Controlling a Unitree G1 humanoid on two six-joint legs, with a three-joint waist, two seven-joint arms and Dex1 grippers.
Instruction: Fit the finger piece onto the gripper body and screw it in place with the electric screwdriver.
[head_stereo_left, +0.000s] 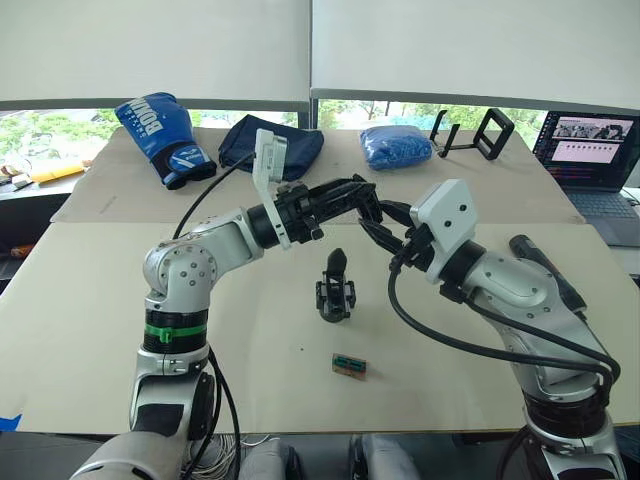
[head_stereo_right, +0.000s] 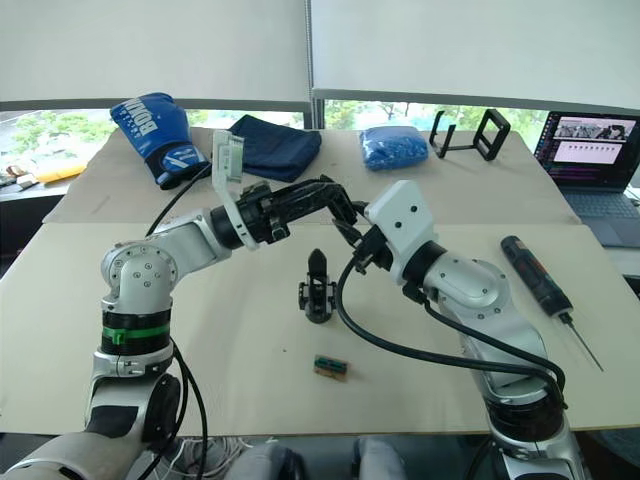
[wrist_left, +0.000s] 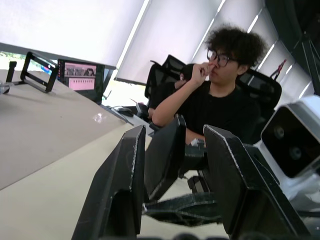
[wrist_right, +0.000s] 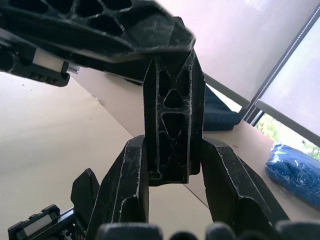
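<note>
The finger piece (wrist_right: 172, 135) is held above the table (head_stereo_left: 100, 330), clamped between the fingers of the right hand (wrist_right: 172, 170); its far end appears to be gripped by the left hand (head_stereo_left: 372, 213) as well. The gripper body (head_stereo_left: 336, 290) is stood upright on the table beneath both hands. The electric screwdriver (head_stereo_right: 537, 276) is laid at the right, well apart.

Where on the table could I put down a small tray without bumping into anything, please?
The near left of the table is bare. There is also free room between the gripper body and the screwdriver, under the right arm. The far edge is crowded with the boxing glove, dark cloth, blue bundle and black stand. The middle is busy where both grippers meet.
</note>
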